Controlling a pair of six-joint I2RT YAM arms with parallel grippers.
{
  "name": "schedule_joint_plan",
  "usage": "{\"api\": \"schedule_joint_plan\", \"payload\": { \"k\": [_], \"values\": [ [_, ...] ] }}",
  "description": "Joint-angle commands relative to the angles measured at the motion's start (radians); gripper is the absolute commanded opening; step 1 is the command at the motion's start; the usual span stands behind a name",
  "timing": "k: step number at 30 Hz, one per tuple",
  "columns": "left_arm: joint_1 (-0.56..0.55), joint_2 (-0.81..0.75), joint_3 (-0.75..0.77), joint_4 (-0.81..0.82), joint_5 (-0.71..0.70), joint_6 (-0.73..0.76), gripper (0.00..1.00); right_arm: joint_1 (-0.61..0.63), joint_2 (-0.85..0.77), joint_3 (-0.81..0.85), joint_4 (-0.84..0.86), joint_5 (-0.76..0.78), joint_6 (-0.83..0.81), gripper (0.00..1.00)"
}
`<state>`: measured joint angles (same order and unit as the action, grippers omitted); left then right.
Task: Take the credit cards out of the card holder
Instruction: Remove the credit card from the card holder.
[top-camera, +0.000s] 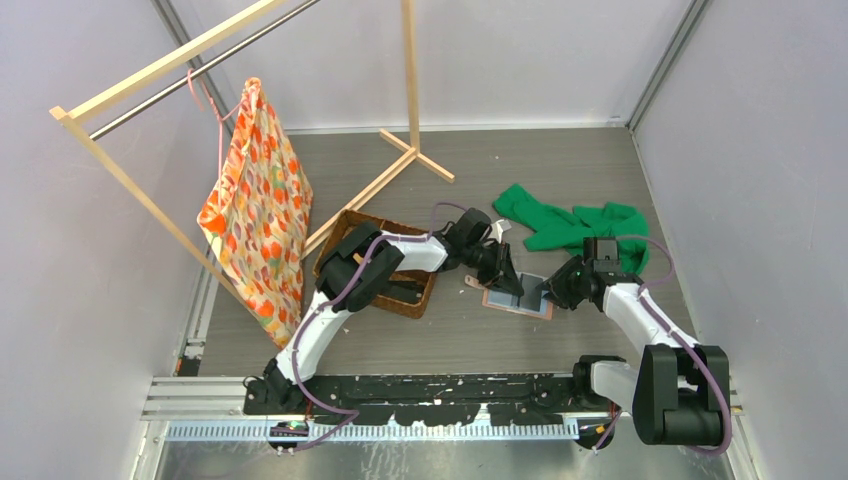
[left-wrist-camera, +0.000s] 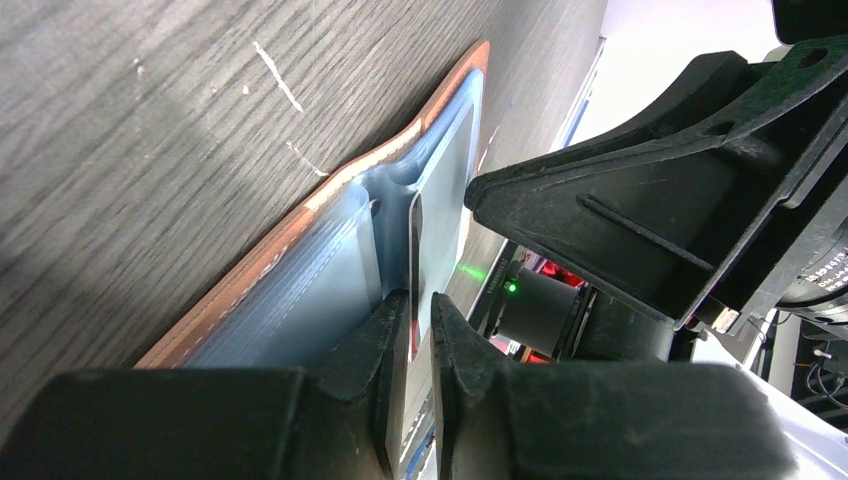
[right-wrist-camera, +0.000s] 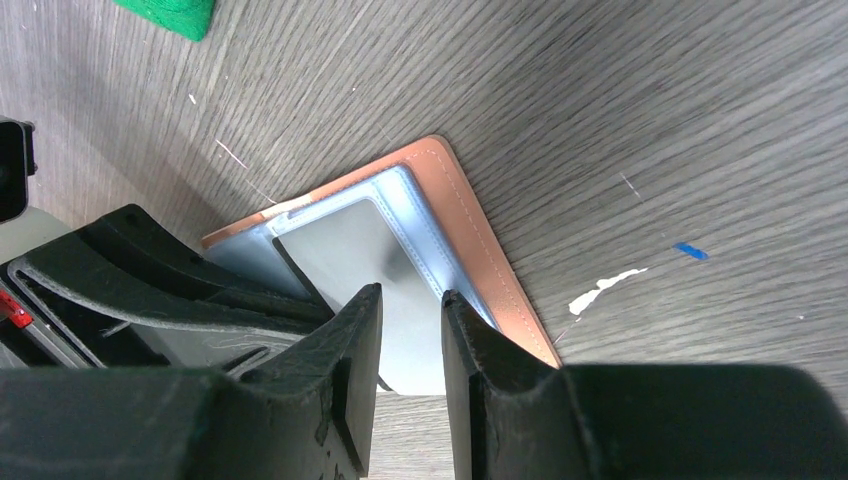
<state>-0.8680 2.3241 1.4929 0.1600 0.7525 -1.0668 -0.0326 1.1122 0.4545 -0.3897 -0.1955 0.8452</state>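
1. The card holder (top-camera: 518, 298) lies open and flat on the wooden table (top-camera: 450, 340), just right of centre in the top view. Its grey panels face up, and the salmon cover shows as a rim around them.
2. My left gripper (left-wrist-camera: 417, 318) sits at the bottom centre of the left wrist view, at the holder's edge. 1 thin card (left-wrist-camera: 414, 250) stands on edge out of a clear sleeve and runs down between my 2 fingers.
3. Those fingers stand close on either side of the card, with a dark sliver of gap on its right. I cannot tell whether they are pinching it.
4. My right gripper (right-wrist-camera: 410, 300) rises from the bottom of the right wrist view, over a grey panel near the holder's salmon corner. Its 2 fingers are parted with nothing between them, and I cannot tell whether the tips touch the panel.
5. In the top view my left gripper is at the holder's upper left and my right gripper at its right edge.
6. A brown woven basket (top-camera: 410, 300) sits left of centre, partly under my left arm.
7. A green cloth (top-camera: 575, 225) lies to the upper right of the holder, apart from it.
8. An orange patterned cloth (top-camera: 255, 215) hangs from a wooden rack (top-camera: 410, 70) at the upper left.
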Motion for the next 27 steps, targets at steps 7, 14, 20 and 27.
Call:
{"api": "schedule_joint_plan", "payload": {
  "k": [7, 14, 20, 27],
  "values": [
    [0.006, -0.004, -0.041, 0.129, 0.007, -0.058, 0.11, 0.008, 0.018, 0.012, 0.014, 0.024, 0.003, 0.34],
    [0.007, -0.019, -0.062, 0.135, -0.007, -0.053, 0.2, 0.007, 0.021, 0.006, 0.015, 0.025, 0.001, 0.34],
    [0.01, -0.03, -0.076, 0.147, -0.021, -0.054, 0.21, 0.008, 0.017, 0.007, 0.012, 0.023, 0.001, 0.34],
    [0.015, -0.037, -0.086, 0.167, -0.025, -0.06, 0.15, 0.007, 0.017, 0.006, 0.012, 0.025, 0.0, 0.34]
  ]
}}
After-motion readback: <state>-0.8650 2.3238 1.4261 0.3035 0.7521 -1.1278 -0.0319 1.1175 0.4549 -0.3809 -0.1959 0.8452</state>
